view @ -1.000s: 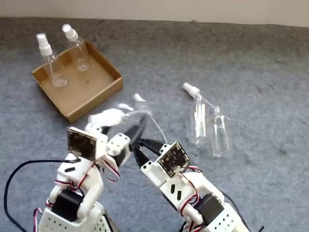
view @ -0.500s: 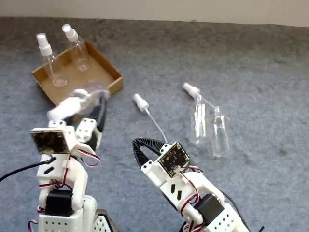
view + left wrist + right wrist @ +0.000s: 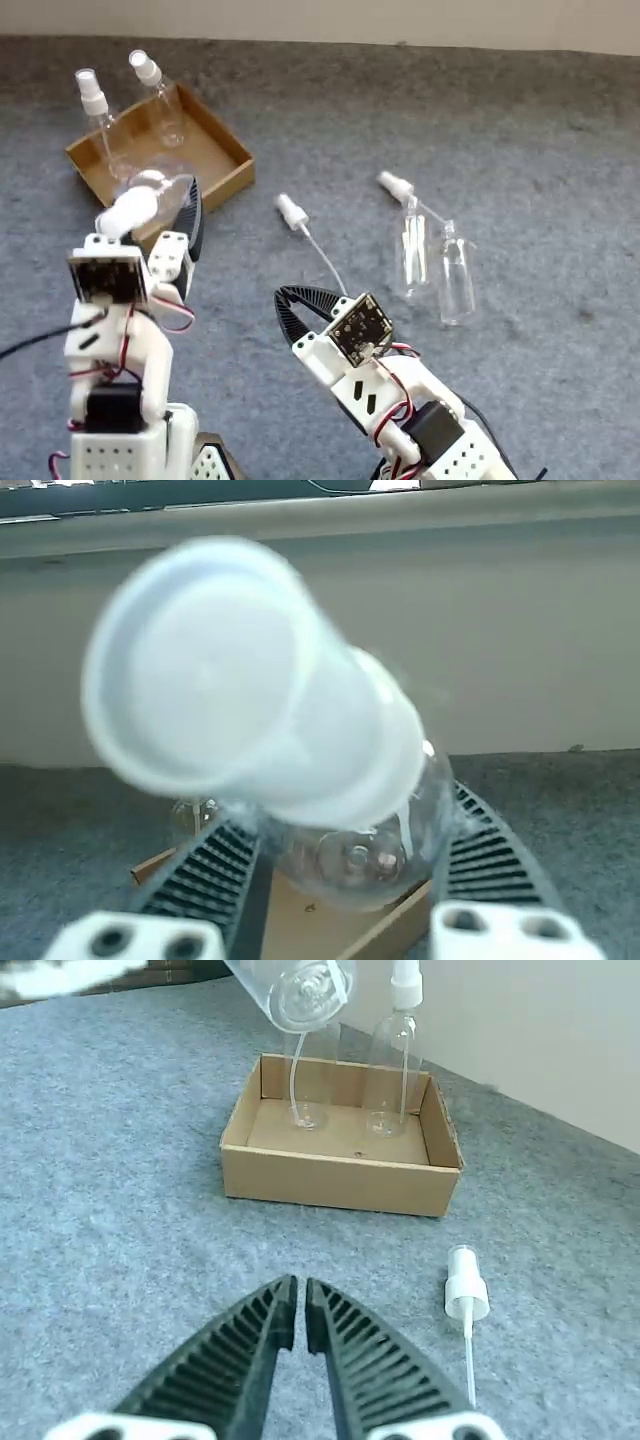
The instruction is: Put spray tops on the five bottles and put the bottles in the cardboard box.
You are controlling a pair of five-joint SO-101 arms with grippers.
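Bottle [image 3: 150, 200] clamped in left hand [image 3: 345, 830] above near edge of cardboard box [image 3: 230, 180]; right hand [image 3: 298, 1310] closed to a slit, well short of it.

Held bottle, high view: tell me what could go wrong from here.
The bottle hangs tilted in the left gripper, roughly over the cardboard box's near wall. Released here, it may catch the rim and roll out. Lowered further in, it could topple the two upright bottles already inside.
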